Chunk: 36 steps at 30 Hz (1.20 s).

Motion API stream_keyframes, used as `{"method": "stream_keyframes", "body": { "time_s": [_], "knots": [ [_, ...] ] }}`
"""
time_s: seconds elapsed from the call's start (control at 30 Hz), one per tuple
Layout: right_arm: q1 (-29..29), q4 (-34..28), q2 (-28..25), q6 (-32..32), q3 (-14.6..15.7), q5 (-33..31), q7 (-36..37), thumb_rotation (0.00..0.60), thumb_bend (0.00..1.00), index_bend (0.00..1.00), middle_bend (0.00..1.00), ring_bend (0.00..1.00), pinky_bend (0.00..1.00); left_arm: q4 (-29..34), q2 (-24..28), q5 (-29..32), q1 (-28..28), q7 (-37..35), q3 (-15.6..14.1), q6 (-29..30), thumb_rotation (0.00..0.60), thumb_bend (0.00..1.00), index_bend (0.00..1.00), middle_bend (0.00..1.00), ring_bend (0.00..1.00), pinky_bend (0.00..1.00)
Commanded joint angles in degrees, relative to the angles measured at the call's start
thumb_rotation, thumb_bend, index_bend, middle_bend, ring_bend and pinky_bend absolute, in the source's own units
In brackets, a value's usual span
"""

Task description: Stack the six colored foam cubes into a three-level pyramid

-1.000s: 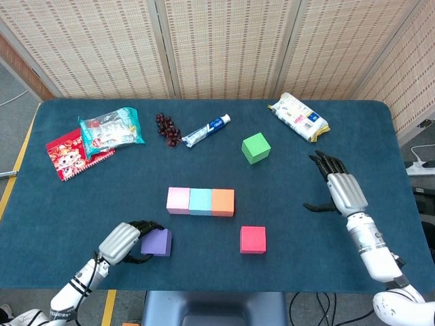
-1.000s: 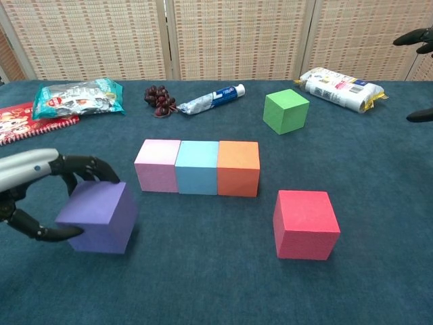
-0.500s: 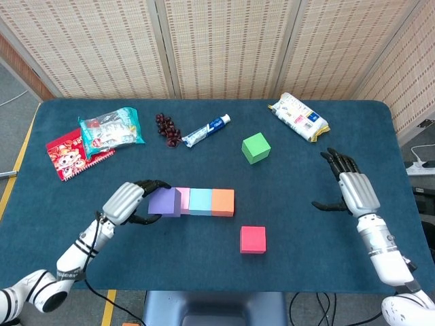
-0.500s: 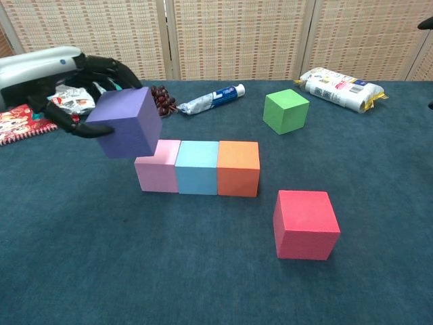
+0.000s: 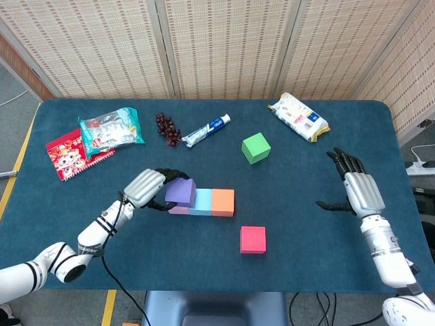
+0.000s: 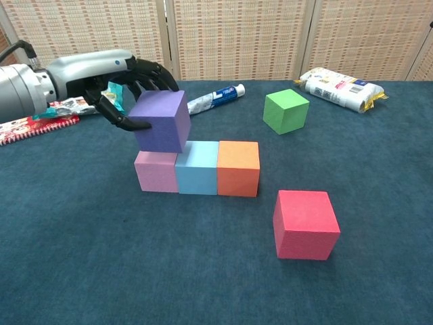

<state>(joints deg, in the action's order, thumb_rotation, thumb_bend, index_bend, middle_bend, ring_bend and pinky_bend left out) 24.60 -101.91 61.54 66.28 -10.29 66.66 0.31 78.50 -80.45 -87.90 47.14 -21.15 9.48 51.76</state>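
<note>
My left hand's fingers gripped the purple cube at frame centre-left, above the pink cube and blue cube. Right hand, at right, had fingers spread, holding nothing. Green cube sat farther back.

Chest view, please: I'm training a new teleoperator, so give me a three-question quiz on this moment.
1. True or false: the left hand holds the purple cube.
2. Which cube sits in the middle of the bottom row? A) pink cube B) light blue cube C) orange cube
3. Fill in: the two cubes lying apart from the row are the green cube and the ____ cube.

Key: 1 true. 2 B. 3 red.
</note>
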Motion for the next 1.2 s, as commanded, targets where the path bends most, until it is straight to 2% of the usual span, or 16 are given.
{"method": "stream_keyframes", "body": {
  "time_s": [0.03, 0.27, 0.73, 1.2],
  "knots": [
    [0.08, 0.04, 0.15, -0.3, -0.22, -0.39, -0.39, 0.6, 0.15, 0.0, 0.0, 0.0, 0.0, -1.63, -1.26, 0.35, 0.95, -0.66, -0.19, -0.56, 0.6, 0.31, 0.38, 0.35, 0.28, 0.35],
    [0.08, 0.21, 0.4, -0.78, -0.47, -0.79, -0.75, 0.6, 0.15, 0.0, 0.0, 0.0, 0.0, -2.53, -2.74, 2.21, 2.2, 0.02, -0.07, -1.81, 0.6, 0.31, 0.38, 0.35, 0.28, 0.35],
    [-0.5, 1.26, 0.29, -1.45, -0.62, -0.47, 0.56, 0.6, 0.15, 0.0, 0.0, 0.0, 0.0, 0.85, -3.1, 7.49, 2.68, 7.1, 0.51, -3.0, 0.6, 0.31, 0.37, 0.34, 0.28, 0.35],
    [-0.71, 2.22, 0.47, -2.17, -0.78, -0.08, 1.6, 0.6, 0.15, 0.0, 0.0, 0.0, 0.0, 1.54, -3.64, 9.25, 2.73, 9.45, 0.32, -3.07, 0.6, 0.31, 0.37, 0.33, 0.27, 0.35]
  ]
}}
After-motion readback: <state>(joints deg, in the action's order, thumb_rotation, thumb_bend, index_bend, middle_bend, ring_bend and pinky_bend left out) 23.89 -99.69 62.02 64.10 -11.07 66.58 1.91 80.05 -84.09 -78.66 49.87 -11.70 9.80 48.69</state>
